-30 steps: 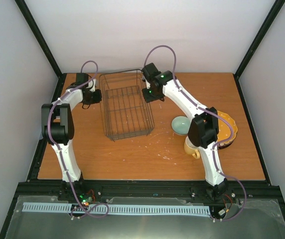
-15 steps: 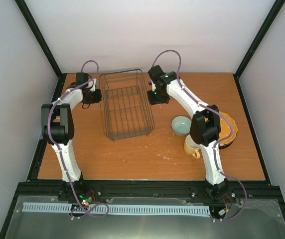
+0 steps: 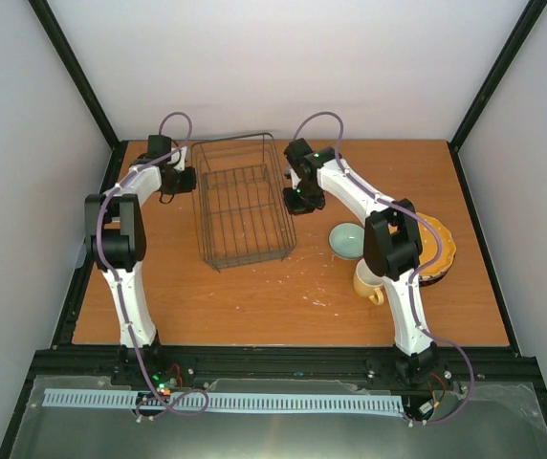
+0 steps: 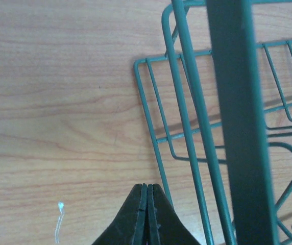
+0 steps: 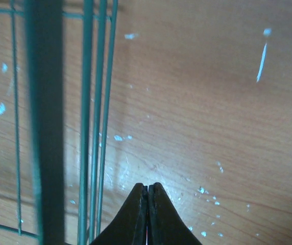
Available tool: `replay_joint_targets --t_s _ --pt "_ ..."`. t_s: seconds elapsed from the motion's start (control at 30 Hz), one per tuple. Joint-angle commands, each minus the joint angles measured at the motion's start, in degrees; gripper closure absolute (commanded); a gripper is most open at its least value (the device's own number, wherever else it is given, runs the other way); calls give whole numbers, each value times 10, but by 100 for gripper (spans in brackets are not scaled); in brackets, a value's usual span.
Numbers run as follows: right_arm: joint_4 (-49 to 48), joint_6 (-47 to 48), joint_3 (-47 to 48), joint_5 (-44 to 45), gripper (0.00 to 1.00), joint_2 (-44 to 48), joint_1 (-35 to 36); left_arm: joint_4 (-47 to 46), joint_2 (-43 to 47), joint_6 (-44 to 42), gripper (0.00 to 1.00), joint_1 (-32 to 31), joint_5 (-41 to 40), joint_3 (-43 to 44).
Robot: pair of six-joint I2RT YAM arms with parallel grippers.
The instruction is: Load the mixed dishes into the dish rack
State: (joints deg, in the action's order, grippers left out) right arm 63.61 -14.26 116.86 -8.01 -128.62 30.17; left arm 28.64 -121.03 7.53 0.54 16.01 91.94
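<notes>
We look down on an orange-brown wooden table (image 3: 254, 287) enclosed by plain white walls (image 3: 283, 67), with black frame posts (image 3: 73, 72) slanting up at the corners. The wood grain is marked with small white scuffs (image 5: 262, 61) and flecks. Along the near edge, below the arm bases, a dull metal tray (image 3: 283, 435) carries a white slotted strip (image 3: 254, 402). The dark wire dish rack (image 3: 243, 206) stands left of centre toward the back of the table, with nothing loaded in it. To its right, well apart, sit the pale blue-green bowl (image 3: 347, 239), the cream-yellow mug (image 3: 369, 280) just in front of it, and a stack of plates (image 3: 443, 244) with an orange-yellow one on top, partly hidden by the right arm. The left gripper (image 4: 147, 186) hangs just beside the rack's left side, fingers pressed together on nothing. The right gripper (image 5: 148, 186) is low over bare wood just beside the rack's right side, its fingers likewise closed and empty.
</notes>
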Motion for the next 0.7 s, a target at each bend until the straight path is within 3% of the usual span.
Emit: replay_joint_targets --t_s 0.0,0.67 --pt "1 -3 -34 -15 97 14 4 -2 -16 -14 99 -5 20 45" --pt "-34 -19 -130 9 97 90 12 -9 -57 5 99 -73 43 90"
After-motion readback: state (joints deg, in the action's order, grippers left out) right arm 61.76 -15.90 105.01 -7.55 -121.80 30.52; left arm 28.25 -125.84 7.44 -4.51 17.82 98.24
